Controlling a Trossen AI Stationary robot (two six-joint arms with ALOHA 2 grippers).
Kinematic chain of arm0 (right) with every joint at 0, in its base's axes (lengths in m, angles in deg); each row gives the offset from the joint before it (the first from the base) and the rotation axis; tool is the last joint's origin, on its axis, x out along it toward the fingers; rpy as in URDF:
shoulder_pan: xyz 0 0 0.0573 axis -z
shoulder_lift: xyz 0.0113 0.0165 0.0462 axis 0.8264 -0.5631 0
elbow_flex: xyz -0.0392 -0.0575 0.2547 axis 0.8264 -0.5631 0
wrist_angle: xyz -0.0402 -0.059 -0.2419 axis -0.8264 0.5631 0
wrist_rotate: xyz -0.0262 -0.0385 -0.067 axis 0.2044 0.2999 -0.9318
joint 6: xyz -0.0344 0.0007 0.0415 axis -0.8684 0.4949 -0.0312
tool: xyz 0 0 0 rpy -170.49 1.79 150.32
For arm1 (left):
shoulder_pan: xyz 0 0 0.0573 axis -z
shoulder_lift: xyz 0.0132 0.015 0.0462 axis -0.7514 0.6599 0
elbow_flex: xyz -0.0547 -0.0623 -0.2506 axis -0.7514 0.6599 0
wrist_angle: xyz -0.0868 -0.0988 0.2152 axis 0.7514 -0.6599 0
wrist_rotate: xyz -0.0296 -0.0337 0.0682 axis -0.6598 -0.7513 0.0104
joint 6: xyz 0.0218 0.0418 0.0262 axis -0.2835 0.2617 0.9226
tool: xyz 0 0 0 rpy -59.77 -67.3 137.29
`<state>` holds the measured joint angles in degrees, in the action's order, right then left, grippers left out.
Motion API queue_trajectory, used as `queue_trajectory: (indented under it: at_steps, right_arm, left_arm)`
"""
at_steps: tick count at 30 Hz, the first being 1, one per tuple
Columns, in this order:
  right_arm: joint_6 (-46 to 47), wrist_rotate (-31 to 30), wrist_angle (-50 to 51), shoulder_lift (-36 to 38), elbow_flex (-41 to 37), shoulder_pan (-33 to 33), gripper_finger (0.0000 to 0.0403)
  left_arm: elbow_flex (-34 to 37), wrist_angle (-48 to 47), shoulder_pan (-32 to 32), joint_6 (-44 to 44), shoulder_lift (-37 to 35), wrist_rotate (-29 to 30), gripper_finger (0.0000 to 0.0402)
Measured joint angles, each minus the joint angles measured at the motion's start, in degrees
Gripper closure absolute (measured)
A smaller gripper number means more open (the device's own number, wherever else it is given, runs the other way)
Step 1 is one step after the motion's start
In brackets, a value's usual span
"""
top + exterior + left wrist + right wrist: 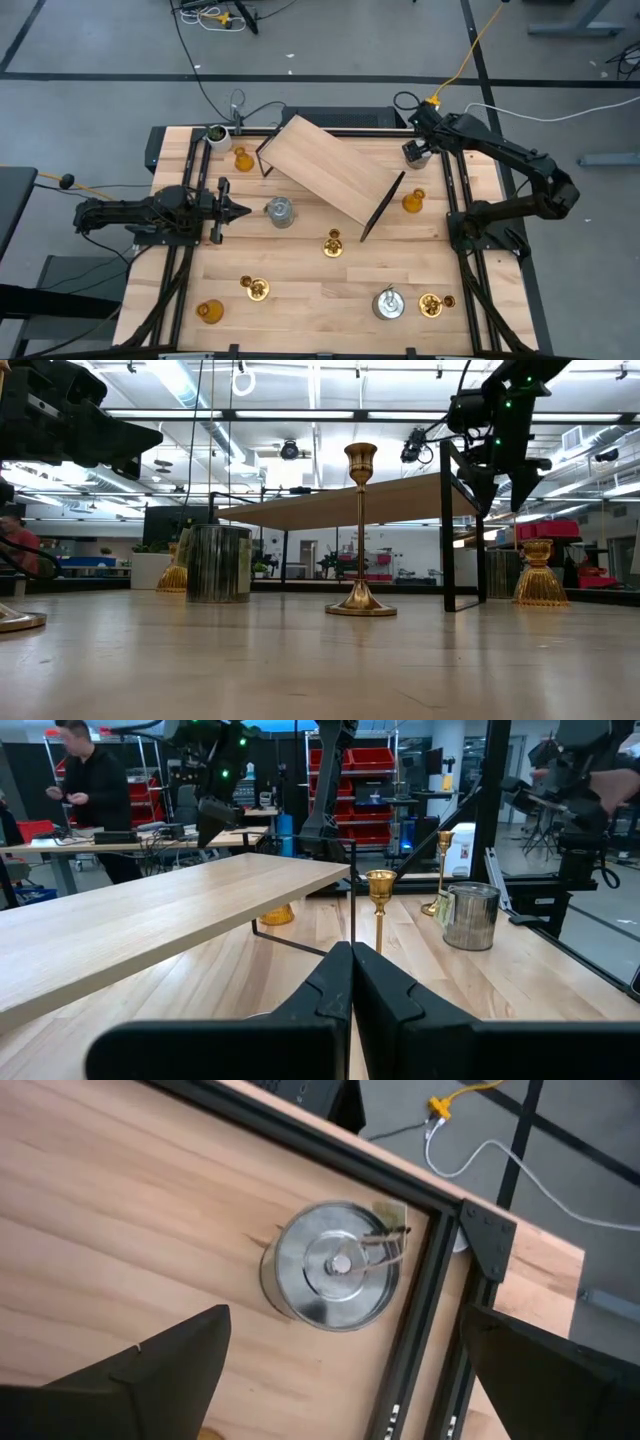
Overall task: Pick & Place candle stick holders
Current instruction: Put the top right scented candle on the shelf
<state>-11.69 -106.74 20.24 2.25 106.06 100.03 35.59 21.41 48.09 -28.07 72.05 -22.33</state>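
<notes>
Three silver cylinders (279,211), three brass sticks (333,244), three amber holders (413,201); left jaws closed, right wide.

Brass stick (12,622) (base only) edge-cropped

Grey floor (330,50); red shelving (365,780)

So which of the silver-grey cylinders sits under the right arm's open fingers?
The silver-grey cylinder in the table's far right corner, beside the black frame; the other two stand mid-table and near the front.
</notes>
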Motion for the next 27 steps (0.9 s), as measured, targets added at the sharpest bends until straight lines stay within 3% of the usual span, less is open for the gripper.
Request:
queue_trajectory:
  at_steps: [11,27]
  right_arm:
    - [-0.8,1.7,-3.0,-0.8,-0.3,4.3,0.0004]
    - [-1.3,6.2,-4.5,-10.6,-0.3,9.1,0.0004]
  left_arm:
    - [0.0,0.0,0.0,0.0,0.0,0.0,0.039]
    - [0.0,0.0,0.0,0.0,0.0,0.0,0.039]
